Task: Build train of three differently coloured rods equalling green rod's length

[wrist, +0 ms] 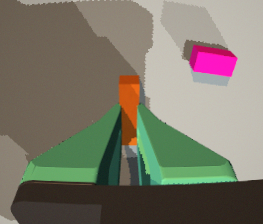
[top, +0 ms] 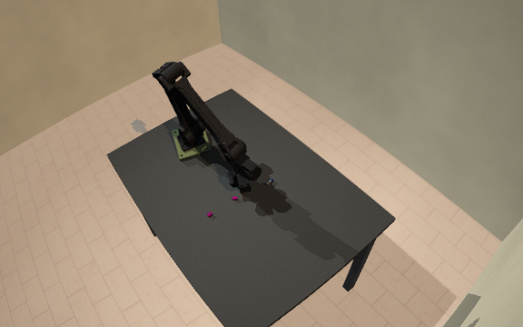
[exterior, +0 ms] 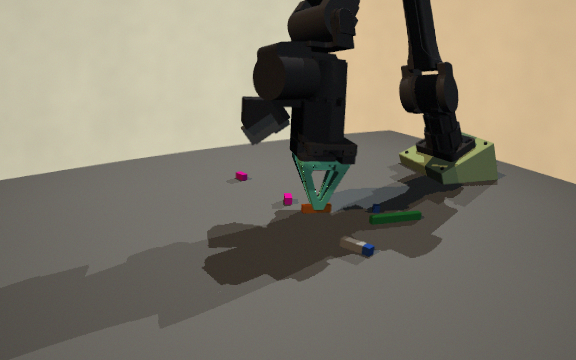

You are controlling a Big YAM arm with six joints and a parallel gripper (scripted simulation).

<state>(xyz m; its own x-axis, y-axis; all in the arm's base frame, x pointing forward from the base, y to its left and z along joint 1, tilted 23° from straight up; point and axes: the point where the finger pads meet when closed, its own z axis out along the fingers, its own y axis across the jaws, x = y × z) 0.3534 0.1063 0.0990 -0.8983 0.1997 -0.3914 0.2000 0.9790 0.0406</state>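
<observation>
Top: pincer (top: 239,183) low over tabletop (top: 189,236); its grip is too small to read

Exterior: pincer clenched on orange rod (exterior: 315,208), rod at tabletop level. Grey rod (exterior: 352,244) with blue rod (exterior: 368,249) lies near, right-forward

Wrist: orange rod's long axis runs along the finger gap, projecting ahead

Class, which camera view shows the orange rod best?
The wrist view: the orange rod sits large between the gripper fingers, which are shut on it. The exterior view shows only a low sliver at the fingertips; the top view hides it.
</observation>
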